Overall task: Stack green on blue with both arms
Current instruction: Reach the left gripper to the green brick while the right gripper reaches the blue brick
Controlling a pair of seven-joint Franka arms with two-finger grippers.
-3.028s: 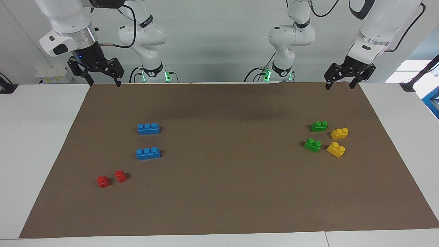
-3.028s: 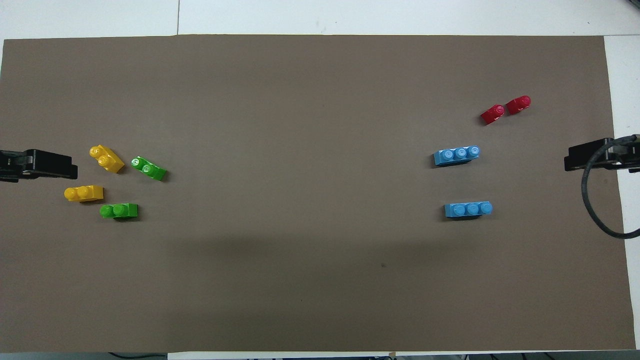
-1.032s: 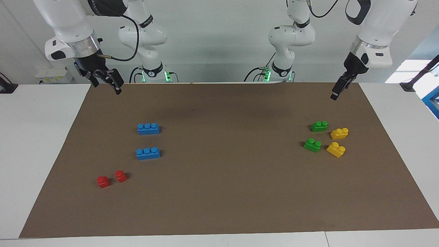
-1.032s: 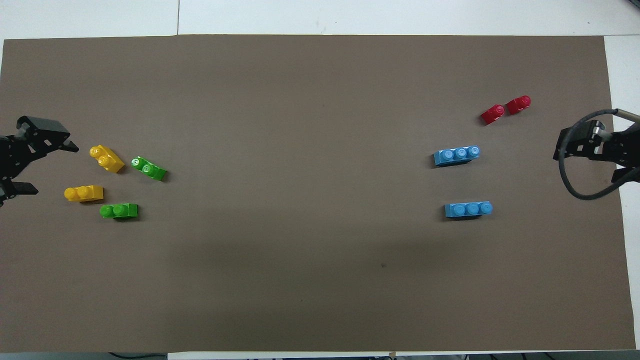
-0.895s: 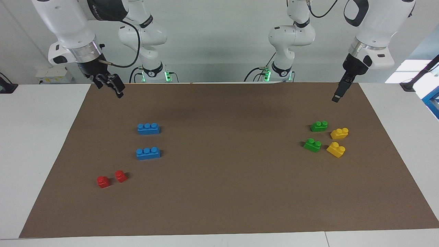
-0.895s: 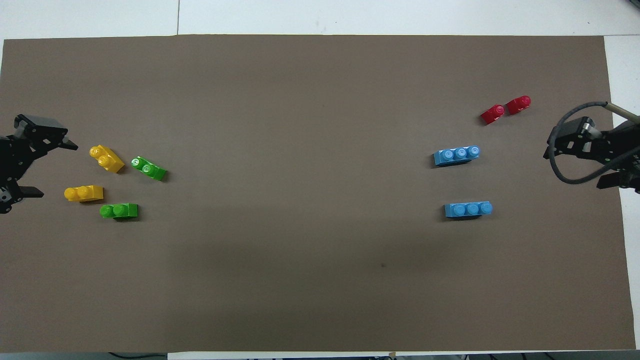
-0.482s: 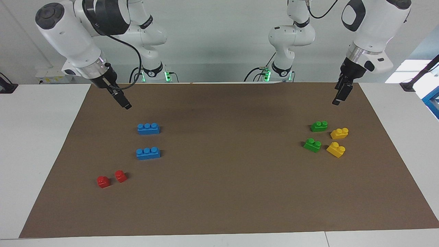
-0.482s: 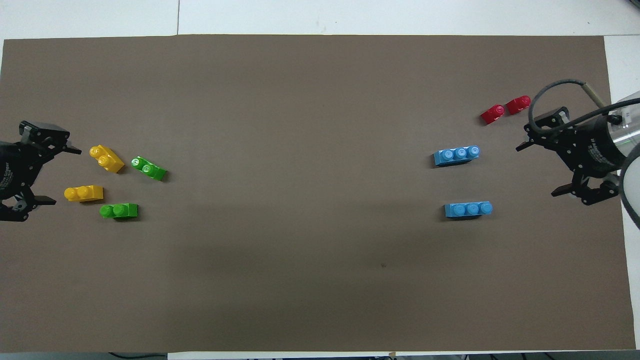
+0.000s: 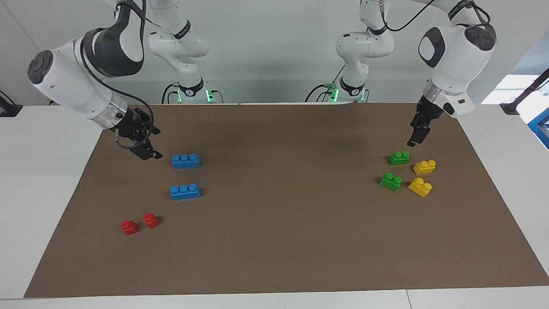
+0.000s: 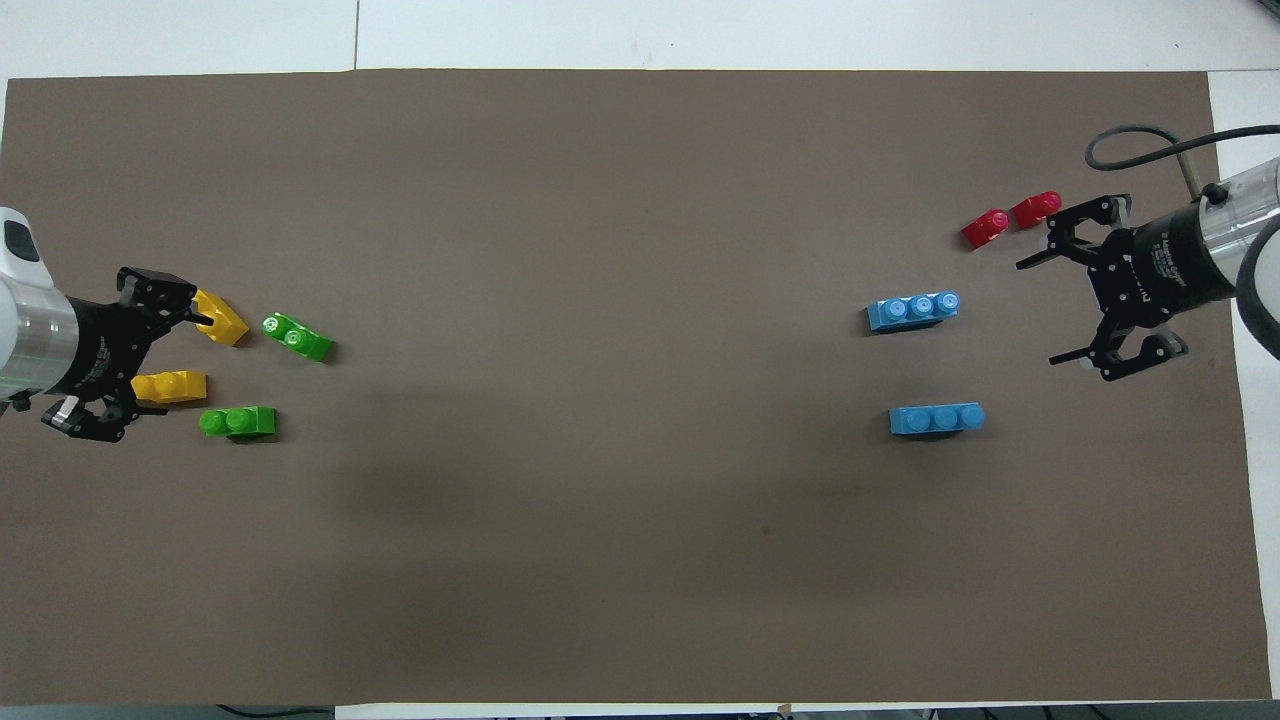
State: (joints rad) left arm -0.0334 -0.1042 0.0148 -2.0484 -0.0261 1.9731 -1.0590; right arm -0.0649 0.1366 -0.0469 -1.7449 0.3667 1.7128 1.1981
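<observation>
Two green bricks (image 9: 399, 158), two blue bricks (image 9: 185, 161), yellow bricks (image 9: 424, 166) and red bricks (image 9: 150, 220) on a brown mat (image 9: 283, 240).

a white counter (image 9: 47, 180) carries a large brown mat (image 9: 274, 240) that covers most of its top. a seam (image 10: 357, 35) divides the white panels at the counter's edge farthest from the robots. a pale grey wall (image 9: 274, 47) rises past the counter, and a bright window (image 9: 508, 88) glows at the left arm's end.

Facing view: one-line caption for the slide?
Open left gripper above yellow bricks; open right gripper beside blue bricks; nothing grasped or stacked.
</observation>
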